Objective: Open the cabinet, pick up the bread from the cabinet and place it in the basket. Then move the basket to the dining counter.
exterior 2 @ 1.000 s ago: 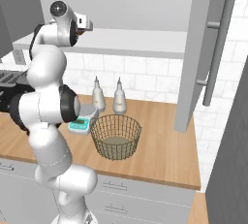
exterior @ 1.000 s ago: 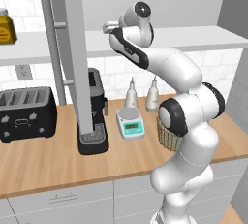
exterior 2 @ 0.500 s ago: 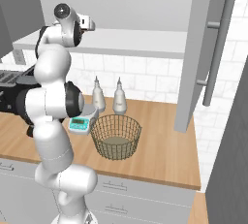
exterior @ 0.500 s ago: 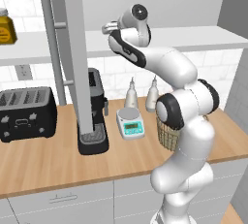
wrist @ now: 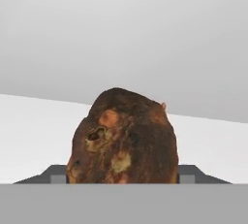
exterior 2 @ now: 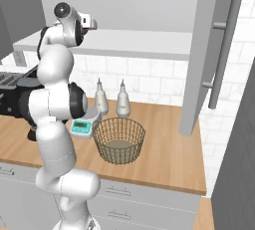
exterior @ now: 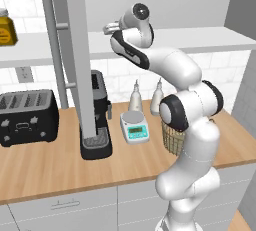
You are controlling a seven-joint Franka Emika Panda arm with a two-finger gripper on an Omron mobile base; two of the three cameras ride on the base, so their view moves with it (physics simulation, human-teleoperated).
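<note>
Reaching into the open cabinet for the bread, dead ahead at twelve o'clock. Jaw state: cannot tell. Next: close, lift, carry to basket.

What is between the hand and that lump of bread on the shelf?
Nothing visible. In the hand view the bread sits close in front of the hand, on the pale cabinet shelf, with the dark fingers at either side of it and no other object in the gap.
</note>
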